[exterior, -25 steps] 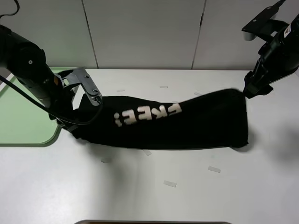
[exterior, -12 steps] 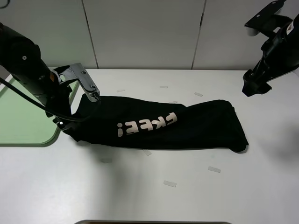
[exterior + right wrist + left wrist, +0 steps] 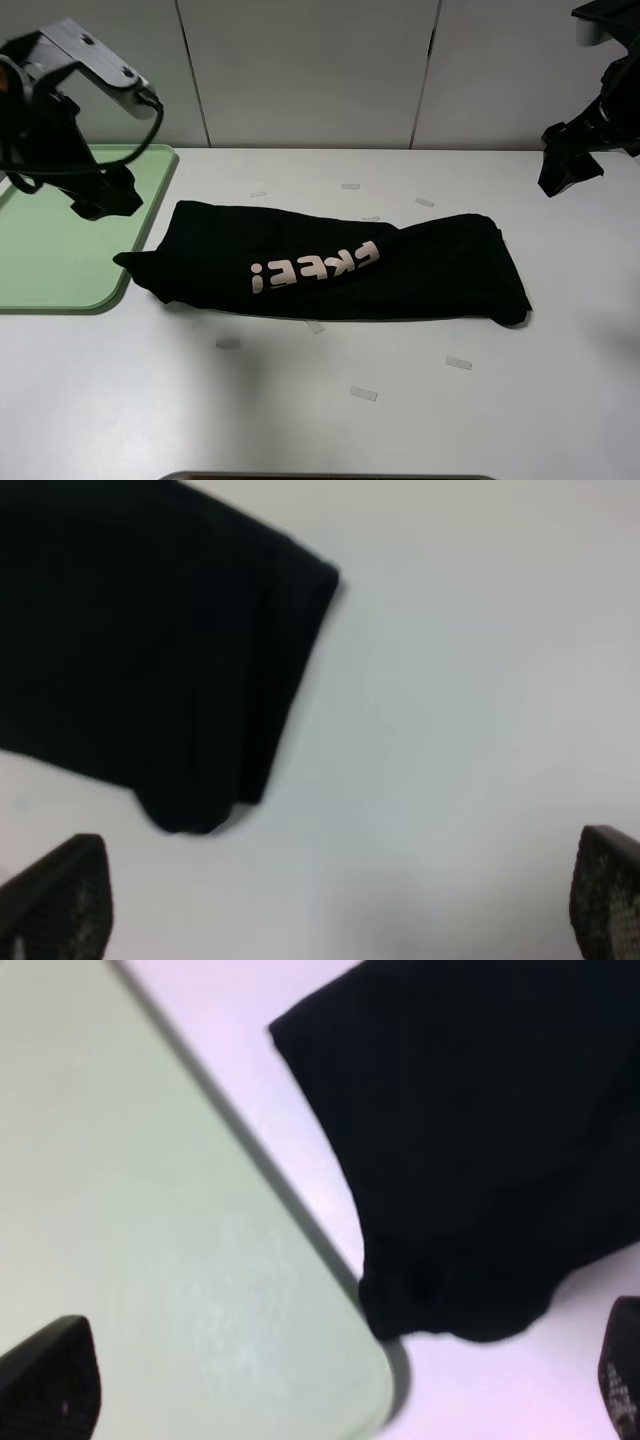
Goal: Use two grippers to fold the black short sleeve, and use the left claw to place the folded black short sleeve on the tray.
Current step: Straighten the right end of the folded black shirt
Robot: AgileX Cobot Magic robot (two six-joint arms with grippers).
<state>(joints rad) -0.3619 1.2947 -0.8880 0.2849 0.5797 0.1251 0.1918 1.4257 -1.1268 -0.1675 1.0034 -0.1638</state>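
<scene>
The black short sleeve (image 3: 330, 265) lies folded into a long band across the middle of the white table, with white letters facing up. It also shows in the left wrist view (image 3: 480, 1150) and the right wrist view (image 3: 150, 640). The green tray (image 3: 50, 250) sits at the left edge, next to the shirt's left end. My left gripper (image 3: 105, 195) is open and empty, raised above the tray's right side. My right gripper (image 3: 568, 170) is open and empty, raised beyond the shirt's right end.
Small white paper scraps (image 3: 363, 394) lie scattered on the table (image 3: 320, 420) around the shirt. A pale panelled wall stands behind the table.
Both grippers let go of the shirt and rose away from it, the left up and to the left, the right up and to the right. The shirt settled flat.
</scene>
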